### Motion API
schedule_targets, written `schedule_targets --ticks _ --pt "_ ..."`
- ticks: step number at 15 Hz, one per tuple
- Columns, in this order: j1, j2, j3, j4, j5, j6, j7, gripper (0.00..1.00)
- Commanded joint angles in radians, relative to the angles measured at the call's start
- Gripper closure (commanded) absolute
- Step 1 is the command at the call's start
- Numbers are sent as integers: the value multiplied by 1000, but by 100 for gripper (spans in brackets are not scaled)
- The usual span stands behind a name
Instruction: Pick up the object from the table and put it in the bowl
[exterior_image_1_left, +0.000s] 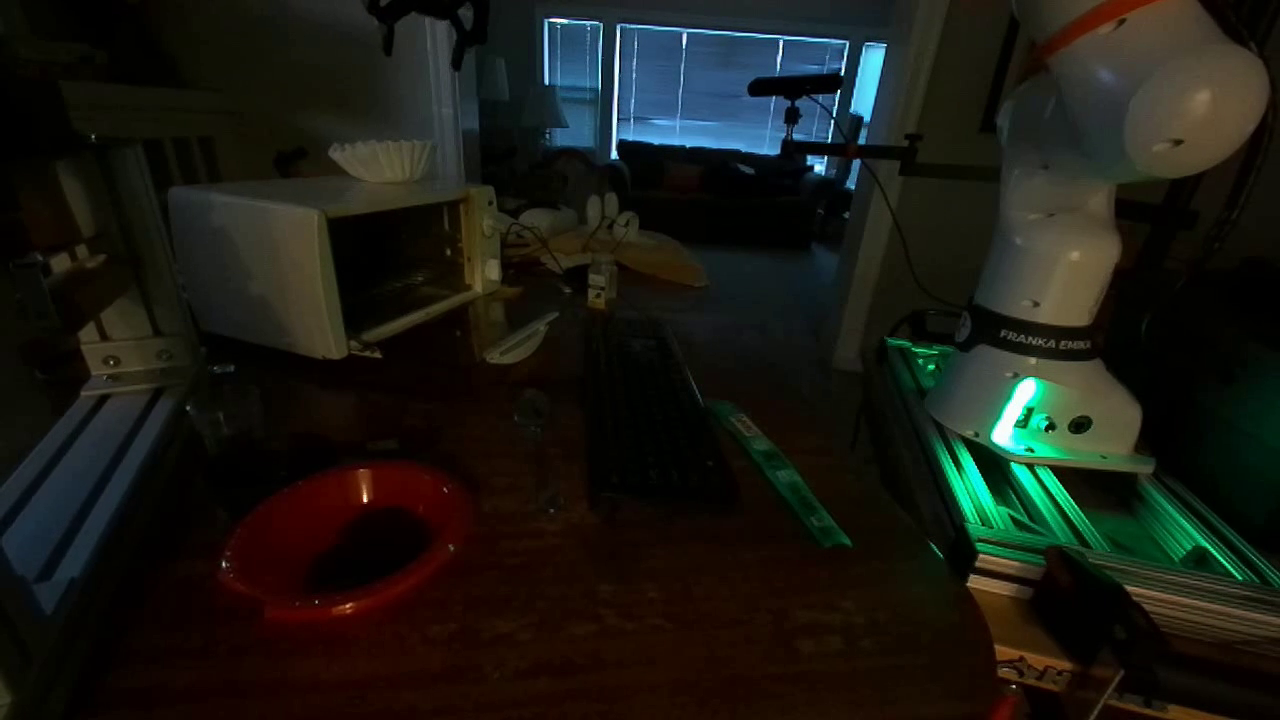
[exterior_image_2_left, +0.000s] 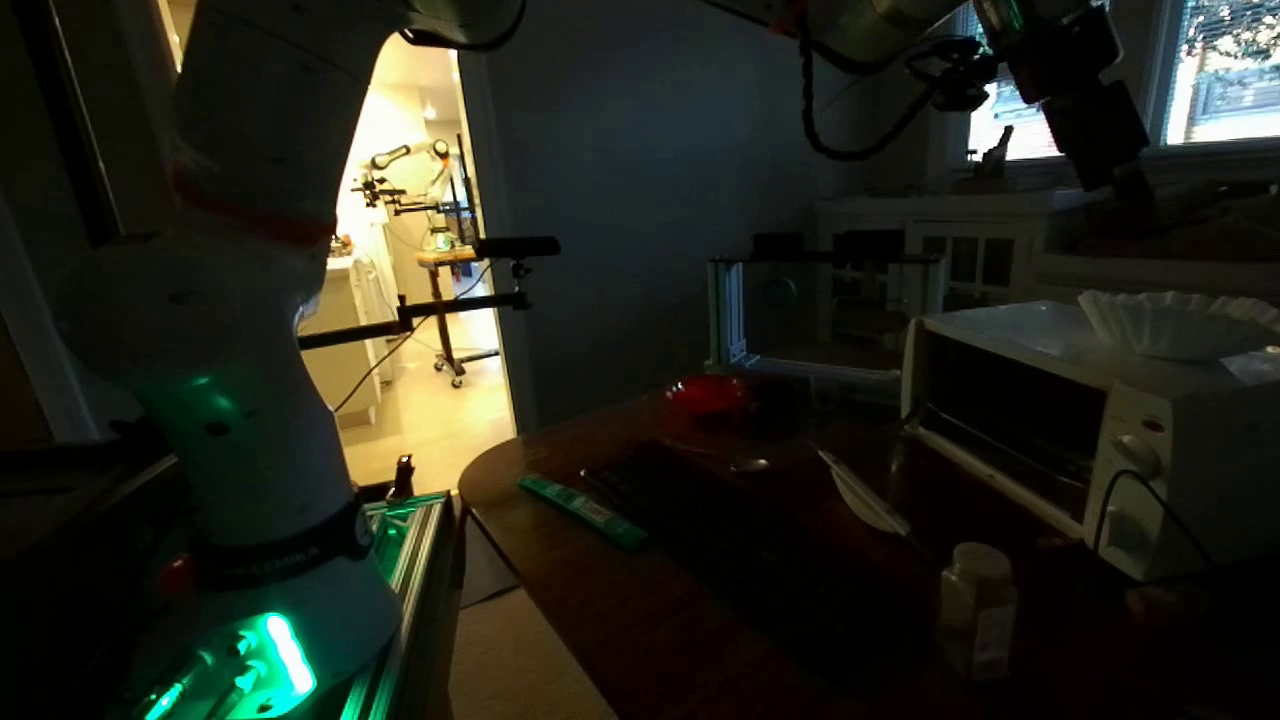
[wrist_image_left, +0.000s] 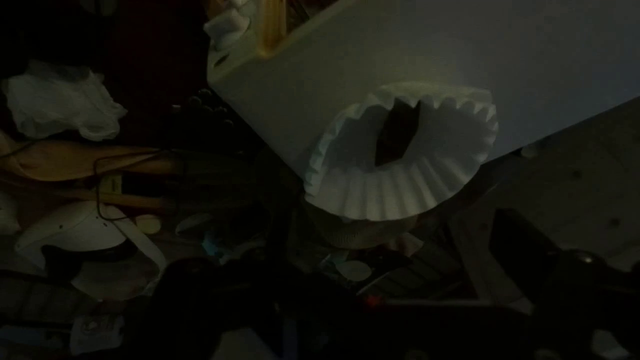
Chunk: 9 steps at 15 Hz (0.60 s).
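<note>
A white fluted paper bowl (exterior_image_1_left: 383, 160) stands on top of the white toaster oven; it also shows in the other views (exterior_image_2_left: 1180, 322) (wrist_image_left: 390, 185). A dark, brownish block-like object (wrist_image_left: 397, 132) lies inside it in the wrist view. A red bowl (exterior_image_1_left: 250, 545) stands on the table (exterior_image_1_left: 640, 620) and shows in both exterior views (exterior_image_2_left: 705, 395); its inside has a dark patch I cannot identify. My gripper (exterior_image_1_left: 422, 55) is high above the toaster oven, fingers apart, nothing seen between them. It is very dark in the wrist view (wrist_image_left: 392, 217) and an exterior view (exterior_image_2_left: 1135, 188).
The toaster oven (exterior_image_1_left: 250, 265) has its front open. A black keyboard (exterior_image_1_left: 655, 420), a green strip-like packet (exterior_image_1_left: 785, 475), a white elongated piece (exterior_image_1_left: 522, 340) and a small bottle (exterior_image_2_left: 975, 610) are on the table. A metal frame (exterior_image_1_left: 80, 480) stands beside the red bowl. The room is dim.
</note>
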Motion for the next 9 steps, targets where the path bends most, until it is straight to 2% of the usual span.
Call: schedule_targets --ticks 1,9 --pt "-17 -128 53 -149 -15 -40 -66 0" --pt "-65 -318 105 -368 -17 -10 -274 0"
